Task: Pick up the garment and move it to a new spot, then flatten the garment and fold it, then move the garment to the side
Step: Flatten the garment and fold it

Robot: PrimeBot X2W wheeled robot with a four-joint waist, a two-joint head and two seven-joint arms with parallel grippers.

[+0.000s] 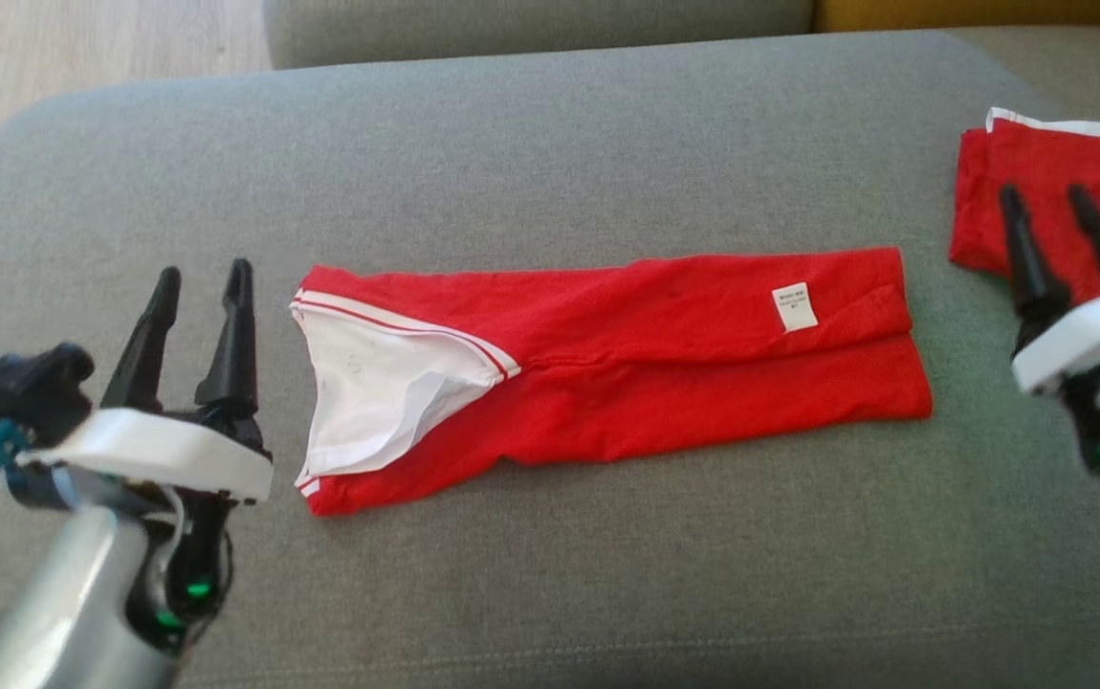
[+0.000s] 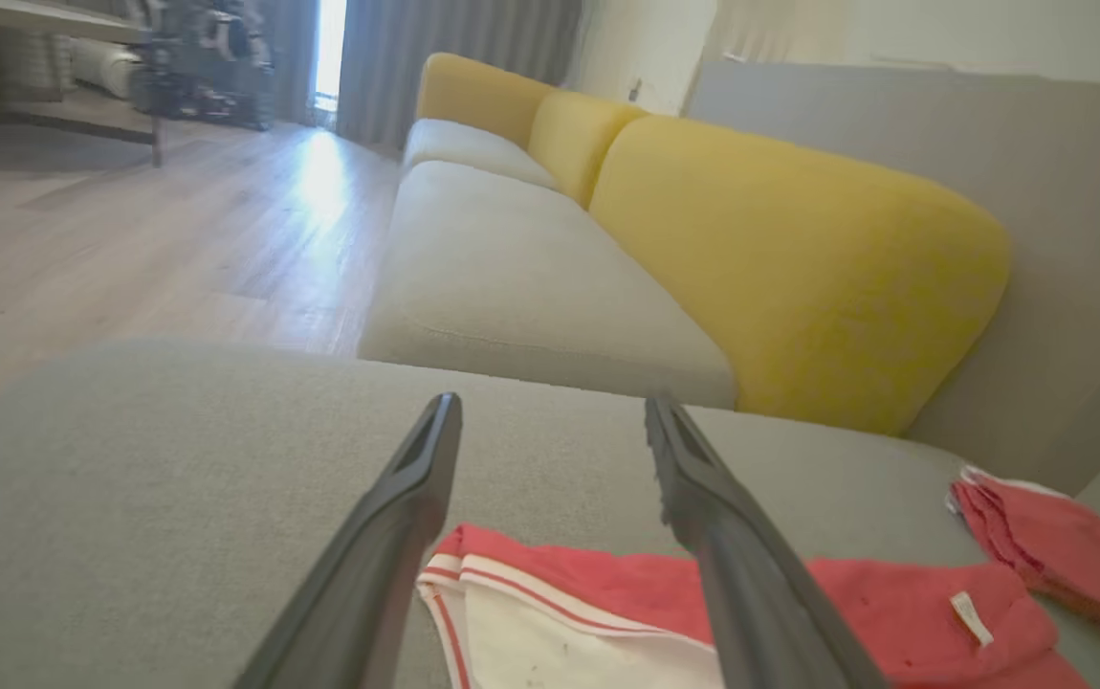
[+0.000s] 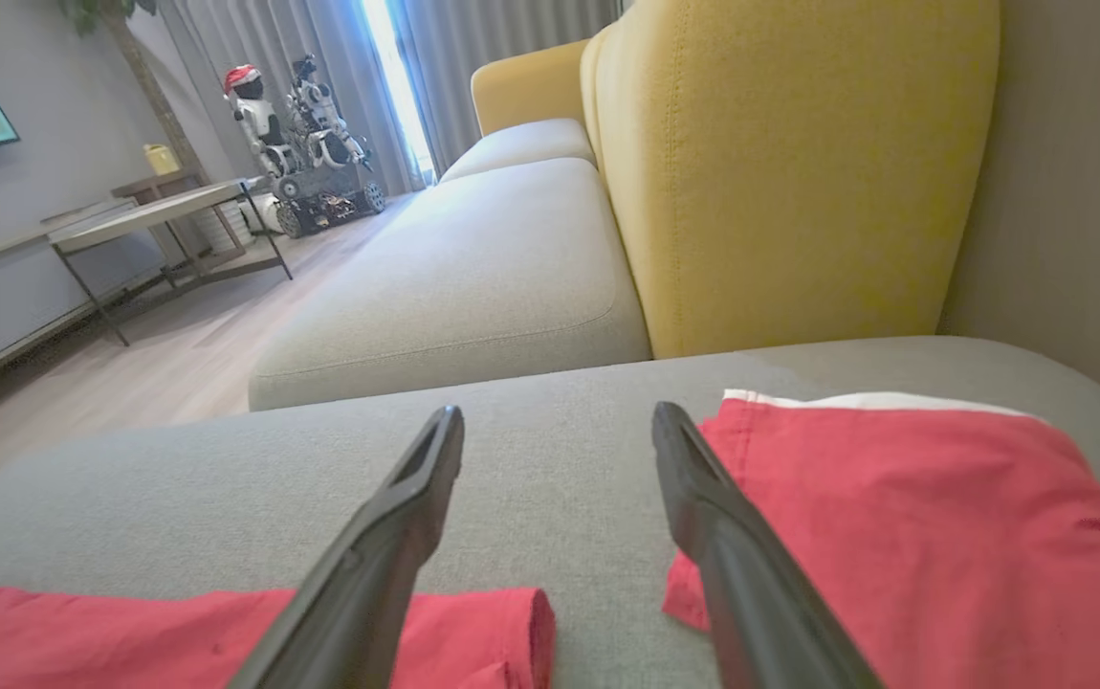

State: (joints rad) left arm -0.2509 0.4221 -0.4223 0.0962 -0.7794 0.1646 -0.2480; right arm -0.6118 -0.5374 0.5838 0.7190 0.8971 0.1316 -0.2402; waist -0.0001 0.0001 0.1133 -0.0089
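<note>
Red jersey garment (image 1: 665, 383), long flat strip on grey woven cushion (image 1: 512, 144); left end effector (image 1: 205, 270), right end effector (image 1: 1045, 191) splayed, empty.

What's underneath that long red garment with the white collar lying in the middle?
The long red garment lies flat on the grey fabric sofa cushion, which shows all round it. Anything directly beneath is hidden by the cloth.

The garment (image 1: 665, 383) is red with white lining and white-striped trim; the cushion (image 1: 512, 153) grey, the backrest (image 2: 799, 249) yellow.

Jaws apart — red garment (image 2: 588, 588) below.
</note>
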